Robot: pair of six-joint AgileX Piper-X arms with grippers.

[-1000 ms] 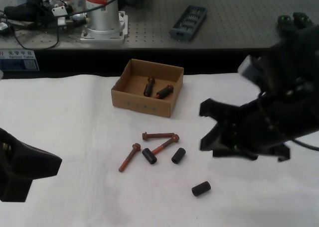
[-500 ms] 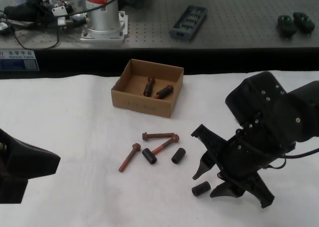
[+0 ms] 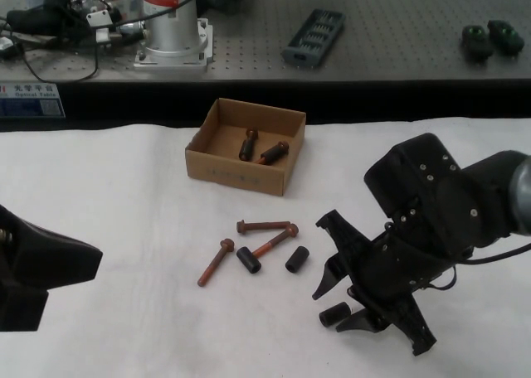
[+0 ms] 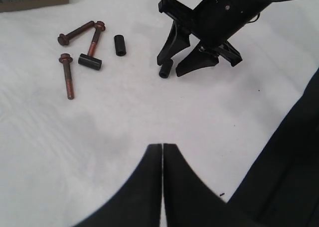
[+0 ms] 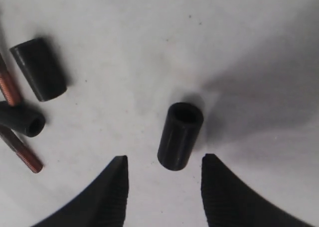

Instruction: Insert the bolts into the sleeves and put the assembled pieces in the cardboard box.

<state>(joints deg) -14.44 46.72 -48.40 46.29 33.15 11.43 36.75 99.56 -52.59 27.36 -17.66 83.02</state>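
The right hand [image 3: 329,312] sits low over the white-covered desk [image 3: 124,196], its fingers [image 5: 112,187] spread apart. A lone black sleeve [image 5: 180,136] lies on its side in the gap between them, touching neither, its open end pointing away from the wrist. The left hand [image 4: 162,148] hangs well apart over the desk's left side, fingertips pressed together on nothing. Two more sleeves [image 3: 248,259] and three bolts [image 3: 264,225] lie loose in a cluster between the lone sleeve and the cardboard box [image 3: 241,175], which holds two assembled pieces [image 3: 274,152]
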